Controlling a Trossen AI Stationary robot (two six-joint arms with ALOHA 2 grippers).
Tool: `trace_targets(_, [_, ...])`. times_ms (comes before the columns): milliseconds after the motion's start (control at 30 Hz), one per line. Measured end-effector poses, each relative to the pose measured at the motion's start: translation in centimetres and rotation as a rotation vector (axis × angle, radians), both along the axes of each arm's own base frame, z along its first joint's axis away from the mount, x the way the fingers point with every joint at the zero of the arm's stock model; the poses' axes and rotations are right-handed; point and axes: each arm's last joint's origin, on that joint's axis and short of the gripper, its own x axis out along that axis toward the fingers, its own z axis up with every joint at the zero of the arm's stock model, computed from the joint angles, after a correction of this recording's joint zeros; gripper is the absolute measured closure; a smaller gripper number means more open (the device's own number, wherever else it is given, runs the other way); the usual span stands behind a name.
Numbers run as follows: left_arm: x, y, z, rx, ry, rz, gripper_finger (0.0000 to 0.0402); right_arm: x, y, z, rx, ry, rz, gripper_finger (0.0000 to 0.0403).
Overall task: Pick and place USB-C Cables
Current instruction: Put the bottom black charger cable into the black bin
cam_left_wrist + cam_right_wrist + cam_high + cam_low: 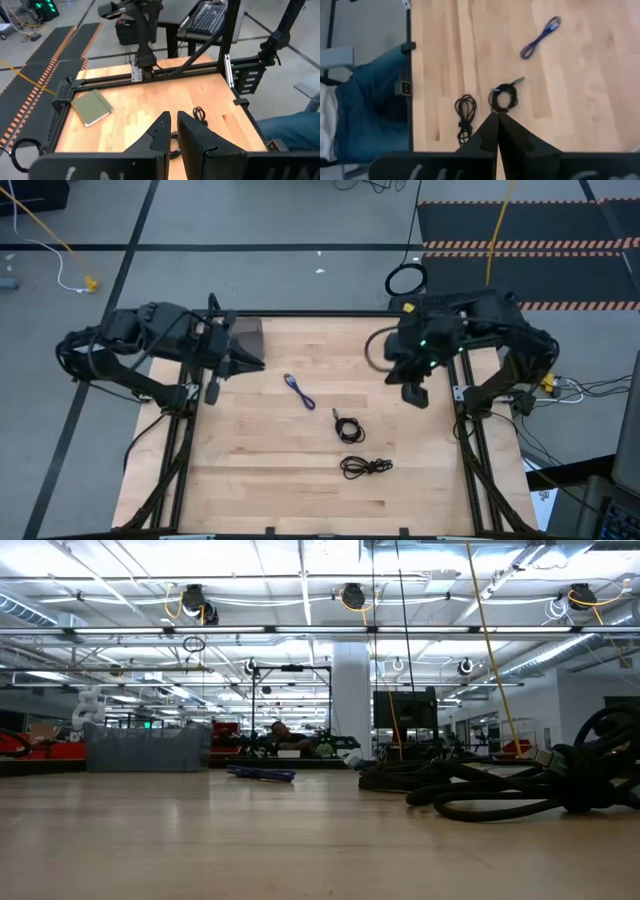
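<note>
Nearest to me on the pale wooden table (250, 480) lay one black USB-C cable, folded into a long flat bundle (366, 466), with its long axis running across the table from left to right. Just behind it was the second black USB-C cable, wound into a small round coil (349, 429), and its short plug end pointed away toward the far edge. Farther back and to the left rested the blue-purple USB-C cable, a thin folded strand (299, 392); its long axis lay on a diagonal, from the far left down to the near right. All three lay loose and well apart from each other, so I judged that each could be taken alone. At the far left corner stood a grey box-shaped object (247, 335), which I supposed to be the place for the cables, but I could not be sure. My left gripper (250, 363) hung near that object with its fingers almost together and holding nothing. My right gripper (415, 394) hung above the far right part of the table, fully closed and empty, looking down on the coil.
</note>
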Motion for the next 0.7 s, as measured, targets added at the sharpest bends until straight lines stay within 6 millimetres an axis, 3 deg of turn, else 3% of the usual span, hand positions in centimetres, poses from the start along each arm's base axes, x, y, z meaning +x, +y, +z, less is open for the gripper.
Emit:
trace_targets(400, [2.1, -1.6, -1.3, -0.006, 0.082, -0.057, 0.0364, 2.4, 4.3, -2.1, 0.026, 0.106, 0.075, 0.0403])
trace_targets(700, [4.4, -4.4, -3.5, 0.013, 0.181, -0.127, 0.0364, 3.4, 7.3, -3.9, 0.031, 0.193, 0.086, 0.0403])
